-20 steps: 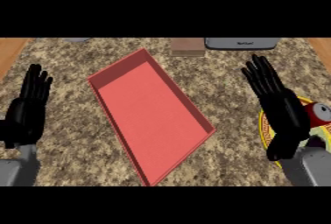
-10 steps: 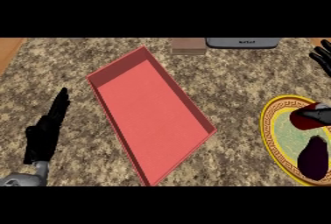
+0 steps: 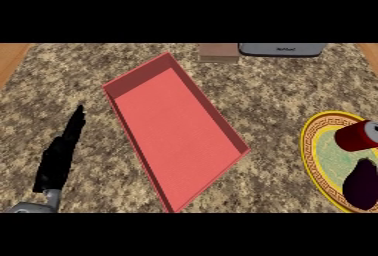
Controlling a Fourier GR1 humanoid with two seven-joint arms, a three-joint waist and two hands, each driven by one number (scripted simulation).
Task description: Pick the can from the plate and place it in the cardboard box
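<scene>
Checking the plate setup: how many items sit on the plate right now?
2 on the plate, at the view's right edge: a red can near the top, and a dark purple object below it. More may sit beyond the frame.

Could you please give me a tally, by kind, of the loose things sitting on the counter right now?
Boxes: 1, the red box
Plates: 1, the yellow-rimmed plate
Cans: 1, the red can on the plate
Dark purple items: 1, an eggplant-like thing on the plate
Small brown blocks: 1, the block
Total: 5
</scene>
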